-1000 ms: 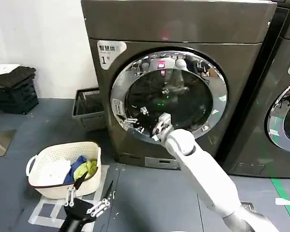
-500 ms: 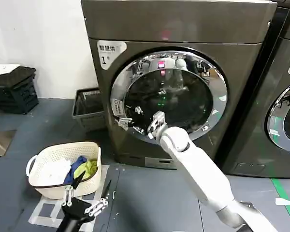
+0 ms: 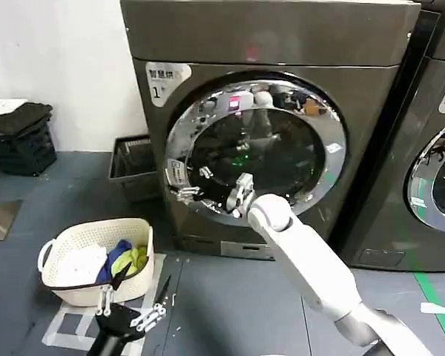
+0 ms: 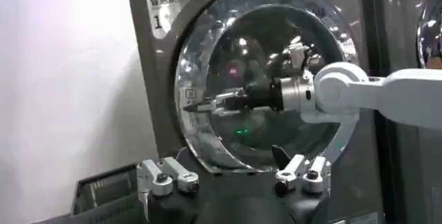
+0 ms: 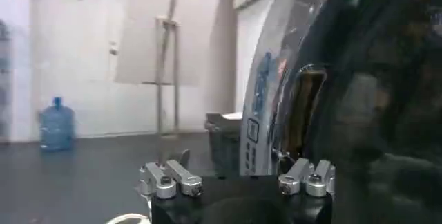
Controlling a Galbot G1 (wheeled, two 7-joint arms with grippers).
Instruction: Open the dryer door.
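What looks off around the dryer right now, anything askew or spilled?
Nothing stands out. The dryer door looks intact, with the right tool at its left rim. The laundry basket sits upright on the floor with its clothes inside, the left tool low beside it.

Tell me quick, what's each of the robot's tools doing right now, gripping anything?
Left tool: open, holding nothing, parked low by the laundry basket.
Right tool: at the left rim of the dryer door; open.
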